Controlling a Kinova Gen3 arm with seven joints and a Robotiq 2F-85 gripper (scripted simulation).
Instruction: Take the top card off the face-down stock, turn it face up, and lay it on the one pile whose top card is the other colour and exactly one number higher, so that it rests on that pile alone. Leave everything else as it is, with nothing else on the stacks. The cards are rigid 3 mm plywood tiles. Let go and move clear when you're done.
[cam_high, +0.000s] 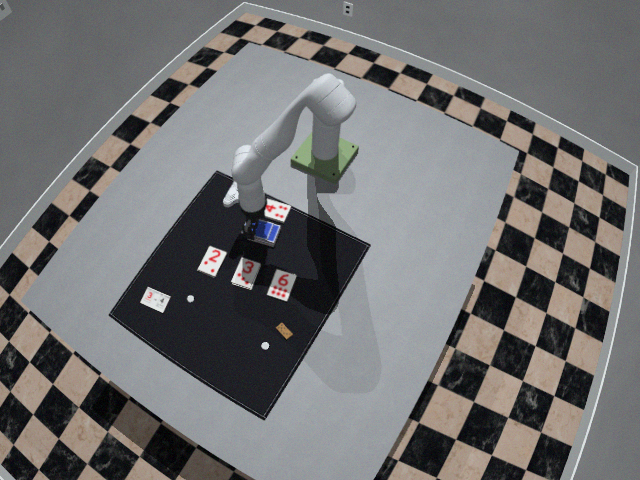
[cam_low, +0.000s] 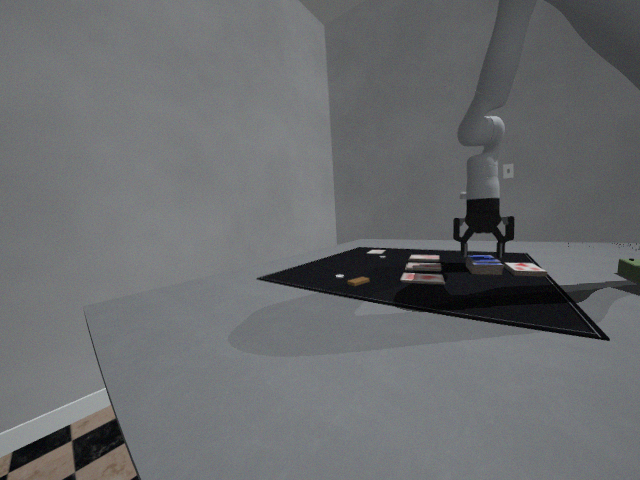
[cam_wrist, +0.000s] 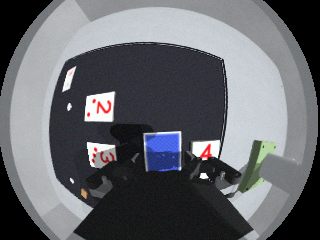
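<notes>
The face-down stock (cam_high: 267, 231) (cam_low: 484, 263) (cam_wrist: 163, 152) is a blue-backed stack at the back of the black mat (cam_high: 206, 351) (cam_low: 516, 304) (cam_wrist: 160, 74). My gripper (cam_high: 253, 233) (cam_low: 482, 255) (cam_wrist: 163, 157) is open and points straight down over the stock. One finger is on each side of the stock, with the tips about level with its top card, and nothing is held. The face-up piles show a red 2 (cam_high: 211, 259) (cam_low: 423, 257) (cam_wrist: 100, 106), a red 3 (cam_high: 247, 271) (cam_low: 423, 266) (cam_wrist: 102, 155), a red 6 (cam_high: 281, 284) (cam_low: 422, 277) and a red 4 (cam_high: 276, 210) (cam_low: 525, 267) (cam_wrist: 206, 151).
A small white card (cam_high: 155, 299) (cam_low: 375, 251) lies at the mat's left corner. Two white dots (cam_high: 190, 298) (cam_high: 265, 345) and a small brown block (cam_high: 284, 330) (cam_low: 358, 281) lie on the mat's front part. The arm's green base (cam_high: 324, 157) (cam_wrist: 256, 163) stands behind the mat.
</notes>
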